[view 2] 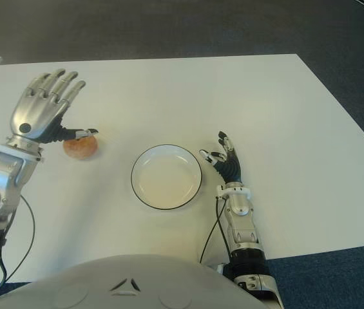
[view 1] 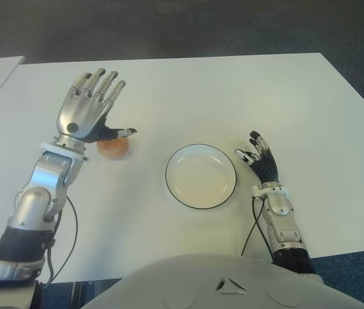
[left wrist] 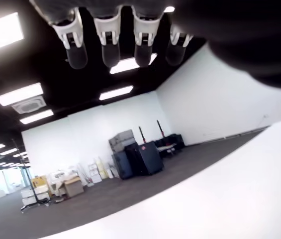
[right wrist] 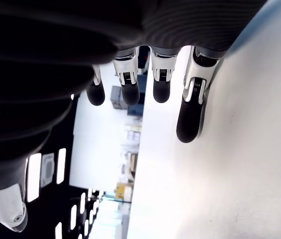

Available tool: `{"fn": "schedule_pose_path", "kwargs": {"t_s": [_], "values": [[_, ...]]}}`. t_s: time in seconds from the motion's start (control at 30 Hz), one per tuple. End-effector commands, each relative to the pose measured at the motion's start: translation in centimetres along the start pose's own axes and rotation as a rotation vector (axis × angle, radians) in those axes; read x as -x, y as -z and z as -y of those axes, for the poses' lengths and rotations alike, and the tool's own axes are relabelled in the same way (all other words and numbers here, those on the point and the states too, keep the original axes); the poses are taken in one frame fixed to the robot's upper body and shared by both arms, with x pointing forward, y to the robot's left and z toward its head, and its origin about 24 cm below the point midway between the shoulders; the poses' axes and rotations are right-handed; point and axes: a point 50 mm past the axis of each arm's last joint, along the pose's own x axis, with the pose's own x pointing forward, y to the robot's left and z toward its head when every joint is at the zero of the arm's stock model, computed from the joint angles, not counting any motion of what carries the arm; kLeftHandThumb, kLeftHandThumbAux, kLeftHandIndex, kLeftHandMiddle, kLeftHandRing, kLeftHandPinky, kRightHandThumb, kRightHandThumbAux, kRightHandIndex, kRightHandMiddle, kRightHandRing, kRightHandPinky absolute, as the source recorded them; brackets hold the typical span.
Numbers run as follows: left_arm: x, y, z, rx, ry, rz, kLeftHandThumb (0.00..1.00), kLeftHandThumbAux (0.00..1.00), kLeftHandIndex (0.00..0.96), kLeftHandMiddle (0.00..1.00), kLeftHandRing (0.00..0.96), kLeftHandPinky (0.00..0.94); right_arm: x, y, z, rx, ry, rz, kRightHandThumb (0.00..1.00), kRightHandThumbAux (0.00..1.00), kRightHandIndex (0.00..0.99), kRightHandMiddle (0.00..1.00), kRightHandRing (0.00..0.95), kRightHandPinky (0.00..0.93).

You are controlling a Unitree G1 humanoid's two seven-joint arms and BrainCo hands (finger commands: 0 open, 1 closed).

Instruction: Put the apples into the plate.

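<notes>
Right now your left hand (view 1: 90,109) is hovering released, fingers spread, over the apple (view 1: 113,147) left of the plate (view 1: 201,176); your right hand (view 1: 262,161) is idling released right of the plate.

The left hand (view 1: 89,107) has a silver metallic back with a round dark button near the wrist, jointed silver fingers (view 1: 107,85) with darker tips, and a black thumb ending in a pale pad. A white collar rings its wrist, below which the forearm (view 1: 45,187) is built of silver rounded housings, turning to ribbed black segments lower down. A thin black cable (view 1: 72,232) loops out beside that forearm. The right hand (view 1: 259,159) is mostly black and ribbed, with small white fingertip pads, a white wrist collar, a silver forearm and its own black cable. A pale grey, rounded torso shell (view 1: 233,283) bears a small triangular mark.
</notes>
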Motion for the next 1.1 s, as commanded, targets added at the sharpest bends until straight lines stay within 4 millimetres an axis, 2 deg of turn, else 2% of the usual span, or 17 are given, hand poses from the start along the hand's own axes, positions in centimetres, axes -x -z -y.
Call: {"fn": "schedule_pose_path", "kwargs": {"t_s": [0.03,0.47,1.1], "values": [[-0.4,0.1,1.2,-0.02,0.084,0.043,0.273,0.262,0.075,0.0,0.0,0.0,1.8,3.9,-0.7,-0.005,-0.023,-0.215,0.081,0.622,0.0,0.0,0.0,0.0],[-1.1,1.1,3.1,-0.072,0.308,0.115,0.269,0.237,0.02,0.0,0.0,0.0,2.0,4.5,-0.5,0.0,-0.028,-0.238,0.085,0.596,0.0,0.0,0.0,0.0],[-0.7,0.1,7.1,0.141,0.477,0.117,0.282,0.232,0.004,0.0,0.0,0.0,2.3,4.6,-0.4,0.004,-0.009,-0.243,0.102,0.63,0.0,0.0,0.0,0.0]]}}
